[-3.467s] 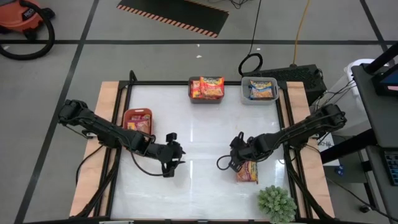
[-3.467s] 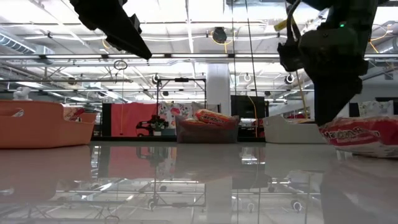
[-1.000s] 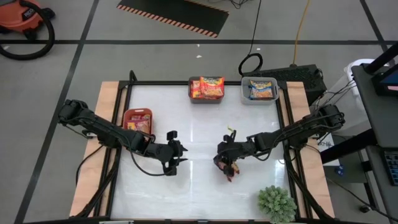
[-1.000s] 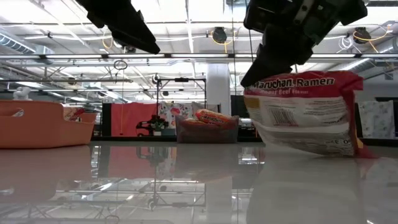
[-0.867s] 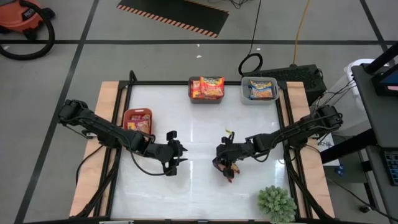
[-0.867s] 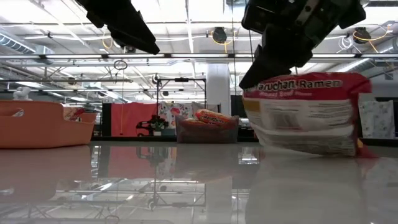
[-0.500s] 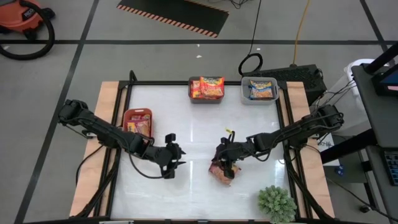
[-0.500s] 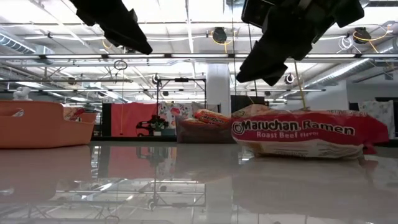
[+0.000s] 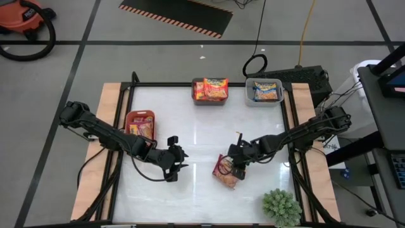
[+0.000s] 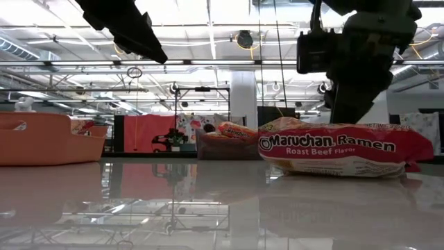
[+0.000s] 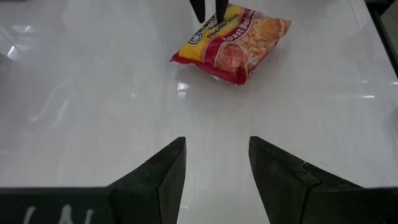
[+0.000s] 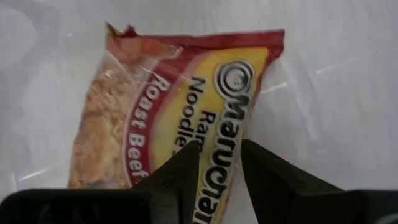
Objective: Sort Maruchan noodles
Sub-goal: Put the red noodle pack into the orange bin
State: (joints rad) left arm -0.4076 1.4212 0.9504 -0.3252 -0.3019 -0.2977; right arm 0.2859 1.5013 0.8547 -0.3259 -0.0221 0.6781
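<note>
One Maruchan noodles packet (image 9: 224,173), yellow with red trim and "Roast Beef" lettering (image 10: 340,149), lies flat on the white table near its middle. My right gripper (image 9: 236,166) points down over the packet's right edge, its fingers open by a narrow gap (image 12: 219,146). My left gripper (image 9: 172,170) hovers open to the packet's left, facing it, with nothing between its fingers (image 11: 217,146). More packets lie in the bins at the far edge and at the left. My right gripper stands over the packet's edge beside the "Maruchan" lettering (image 12: 239,93), fingers slanting down from the table's right. I cannot tell whether the fingertips touch the wrapper. The packet rests flat on the table.
A dark grey bin (image 9: 210,90) and a grey bin (image 9: 264,91) stand at the far edge, both with packets inside. An orange bin (image 9: 140,123) sits at the left. A green plant (image 9: 281,207) stands at the near right corner.
My right gripper held the packet lifted and tilted on edge, then opened and let go. The packet has fallen flat onto the table. The gripper has tipped further downward, rolled, and shifted a little toward the table's right edge.
</note>
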